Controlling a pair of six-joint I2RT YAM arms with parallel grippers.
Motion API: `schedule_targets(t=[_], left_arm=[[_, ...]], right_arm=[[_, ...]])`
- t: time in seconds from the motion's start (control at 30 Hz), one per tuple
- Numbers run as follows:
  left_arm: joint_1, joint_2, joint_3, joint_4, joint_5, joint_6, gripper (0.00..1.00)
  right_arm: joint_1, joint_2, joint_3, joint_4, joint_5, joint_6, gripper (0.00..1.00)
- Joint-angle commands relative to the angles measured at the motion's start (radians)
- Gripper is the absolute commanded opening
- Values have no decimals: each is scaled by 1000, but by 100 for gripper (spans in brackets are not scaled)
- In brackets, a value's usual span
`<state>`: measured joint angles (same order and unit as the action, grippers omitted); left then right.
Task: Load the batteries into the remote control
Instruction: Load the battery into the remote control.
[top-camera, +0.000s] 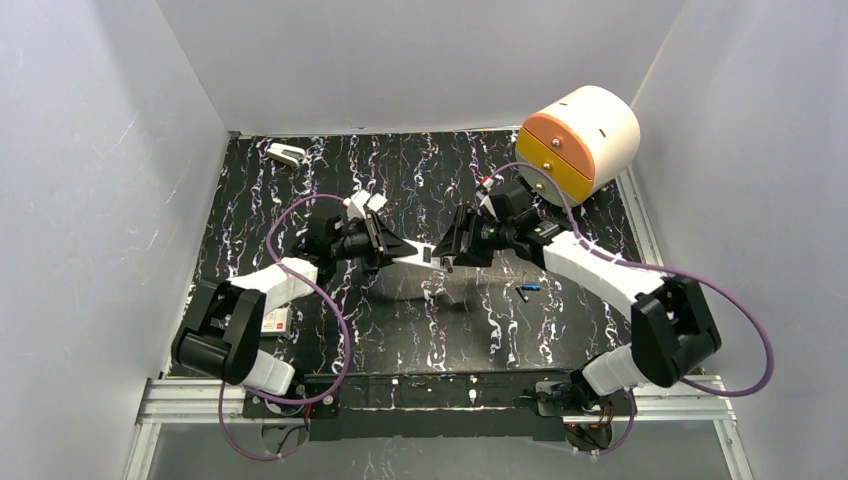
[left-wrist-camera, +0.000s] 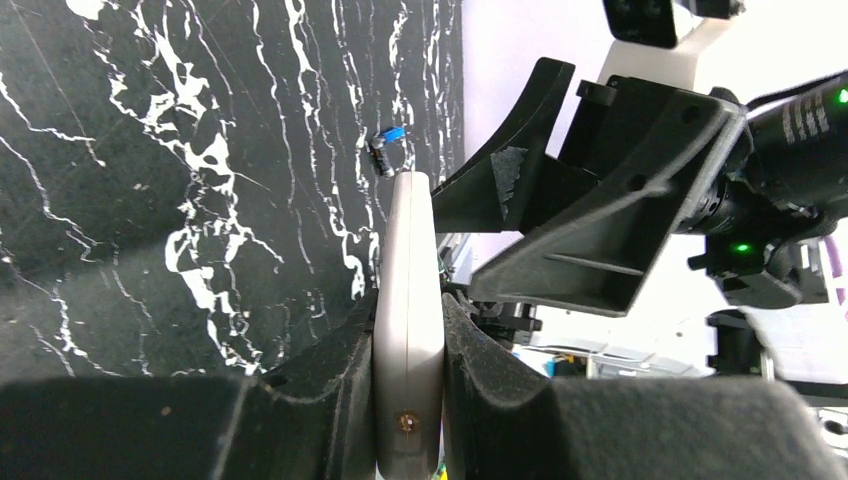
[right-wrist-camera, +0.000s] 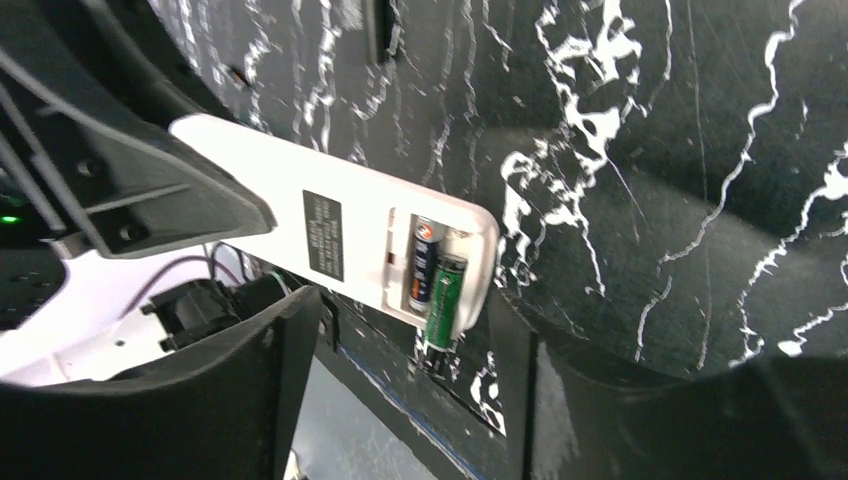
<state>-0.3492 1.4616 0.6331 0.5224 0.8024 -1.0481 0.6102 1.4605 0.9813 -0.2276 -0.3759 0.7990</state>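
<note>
left end effector (left-wrist-camera: 408, 335) grasping remote (left-wrist-camera: 408, 240) | right end effector (right-wrist-camera: 405, 312) released | green battery (right-wrist-camera: 444, 298) protruding

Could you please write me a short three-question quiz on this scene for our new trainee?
1. True or false: the left gripper is clamped on the remote.
2. How many batteries show in the remote's open compartment? A) one B) two C) four
3. Which colour of battery pokes out past the remote's end?
Key: 1 true; 2 B; 3 the green battery.
</note>
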Motion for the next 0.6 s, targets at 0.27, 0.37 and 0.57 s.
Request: schedule_targets(t=[0.27, 0.37, 0.57], left_arm=[[27, -91, 112, 49, 36, -431, 0], [30, -92, 128, 82, 17, -525, 0], [-9, -134, 105, 293, -89, -777, 0]], right_arm=[[1, -348, -125, 373, 395, 176, 96], [0, -387, -131, 422, 450, 188, 98], [1, -416, -211, 586, 405, 280, 99]])
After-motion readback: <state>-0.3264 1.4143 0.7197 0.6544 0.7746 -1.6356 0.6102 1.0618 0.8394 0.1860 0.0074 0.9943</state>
